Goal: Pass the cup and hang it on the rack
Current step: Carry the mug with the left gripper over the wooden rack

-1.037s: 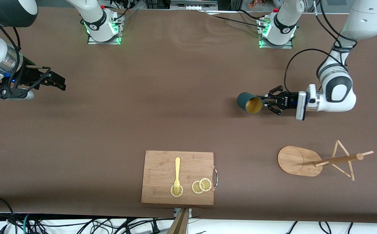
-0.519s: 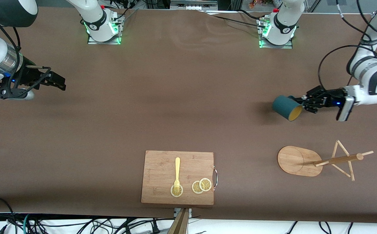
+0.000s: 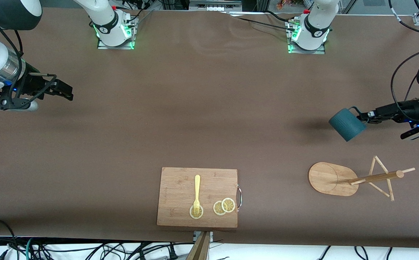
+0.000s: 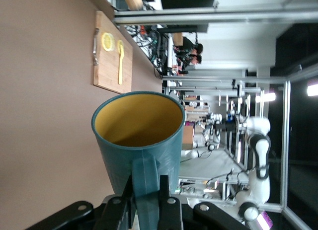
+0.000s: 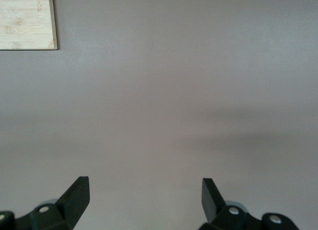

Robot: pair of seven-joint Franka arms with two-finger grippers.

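Note:
My left gripper (image 3: 361, 116) is shut on the loop handle of the dark teal cup (image 3: 346, 125) and holds it tilted in the air over the table at the left arm's end. In the left wrist view the cup (image 4: 139, 140) shows its yellowish-tan inside, with the left gripper (image 4: 145, 190) clamped on the handle. The wooden rack (image 3: 361, 178) stands upright on the table, nearer to the front camera than the spot under the cup. My right gripper (image 3: 63, 90) is open and empty, waiting over the table at the right arm's end; it also shows in the right wrist view (image 5: 145, 194).
A wooden cutting board (image 3: 180, 187) with a metal handle lies near the front edge, with a yellow fork (image 3: 196, 195) and lemon slices (image 3: 224, 206) on it. Its corner shows in the right wrist view (image 5: 27, 21). The board also shows in the left wrist view (image 4: 109, 66).
My left gripper has carried the cup toward the left arm's end of the table and turned it, so its opening no longer faces the front camera. The right arm has not moved.

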